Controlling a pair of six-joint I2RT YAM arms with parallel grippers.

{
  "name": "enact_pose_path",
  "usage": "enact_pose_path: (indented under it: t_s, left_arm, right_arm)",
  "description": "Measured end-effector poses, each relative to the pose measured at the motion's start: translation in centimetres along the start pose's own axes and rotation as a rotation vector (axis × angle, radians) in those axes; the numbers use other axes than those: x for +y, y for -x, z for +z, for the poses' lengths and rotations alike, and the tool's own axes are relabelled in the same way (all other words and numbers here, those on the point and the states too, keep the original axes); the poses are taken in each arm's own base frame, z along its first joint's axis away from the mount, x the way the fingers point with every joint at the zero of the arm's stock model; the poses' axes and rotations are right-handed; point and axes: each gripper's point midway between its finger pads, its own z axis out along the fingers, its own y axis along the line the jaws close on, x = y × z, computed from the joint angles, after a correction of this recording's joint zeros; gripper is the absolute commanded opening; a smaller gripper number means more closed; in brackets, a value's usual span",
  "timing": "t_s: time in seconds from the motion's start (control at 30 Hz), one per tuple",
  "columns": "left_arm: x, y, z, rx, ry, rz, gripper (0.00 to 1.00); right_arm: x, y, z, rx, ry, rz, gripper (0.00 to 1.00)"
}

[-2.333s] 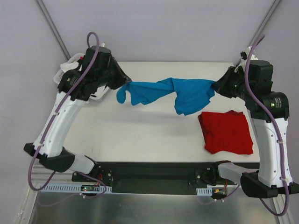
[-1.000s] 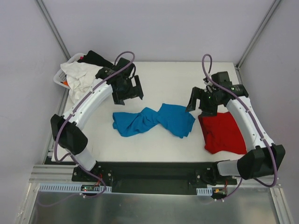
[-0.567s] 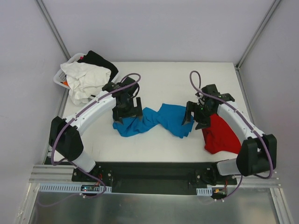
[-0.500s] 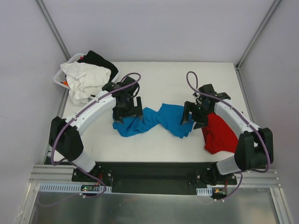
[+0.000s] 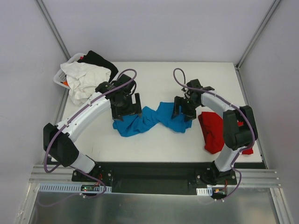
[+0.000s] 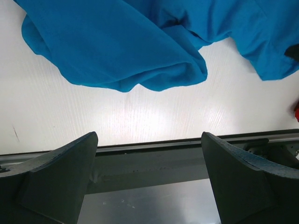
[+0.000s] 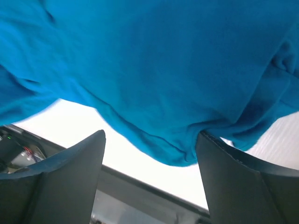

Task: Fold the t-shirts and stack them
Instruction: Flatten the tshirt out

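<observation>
Now that it has been dropped, turquoise shirt (image 5: 152,120) lies twisted on the desk (image 5: 154,79) | left jaws apart at its left end, right jaws apart at its right | likely needs regrasping and spreading before folding

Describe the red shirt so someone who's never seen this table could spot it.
Start at the white table and go to its right side, toward the near edge. The plain red cotton t-shirt lies flat there, partly under the right arm. It is the only red cloth on the tabletop; its neighbour, the crumpled turquoise-blue t-shirt, sits mid-table.
</observation>
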Motion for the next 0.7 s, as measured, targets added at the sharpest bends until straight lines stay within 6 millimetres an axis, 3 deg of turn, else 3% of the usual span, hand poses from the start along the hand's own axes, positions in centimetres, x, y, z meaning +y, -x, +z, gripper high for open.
enact_pose_path:
  t_s: [0.13,0.27,0.3,0.37,0.5,0.6,0.7]
  left_arm:
    - [0.2,0.0,-0.5,-0.007,0.003,0.001,0.94]
    - [0.4,-0.3,-0.9,-0.004,0.008,0.000,0.94]
    - [0.5,-0.4,-1.0,-0.003,0.009,0.000,0.94]
    - [0.5,-0.4,-1.2,-0.001,0.011,0.000,0.94]
    - [0.8,-0.3,-1.2,-0.011,0.027,0.000,0.94]
    - [0.9,-0.2,-1.2,-0.014,0.030,0.000,0.94]
    - [0.8,-0.2,-1.2,-0.016,0.028,0.000,0.94]
  right_arm:
    - [1.7,3.6,-1.1,-0.082,0.034,-0.028,0.79]
    - [2.4,5.4,-2.1,-0.133,0.054,-0.039,0.75]
    - [2.5,5.5,-2.3,-0.138,0.056,-0.040,0.60]
    - [2.5,5.7,-2.4,-0.143,0.057,-0.040,0.01]
    - [2.5,5.6,-2.5,-0.141,0.056,-0.033,0.04]
    - [2.5,5.6,-2.7,-0.142,0.056,-0.035,0.44]
    - [2.4,5.6,-2.7,-0.140,0.048,-0.037,0.56]
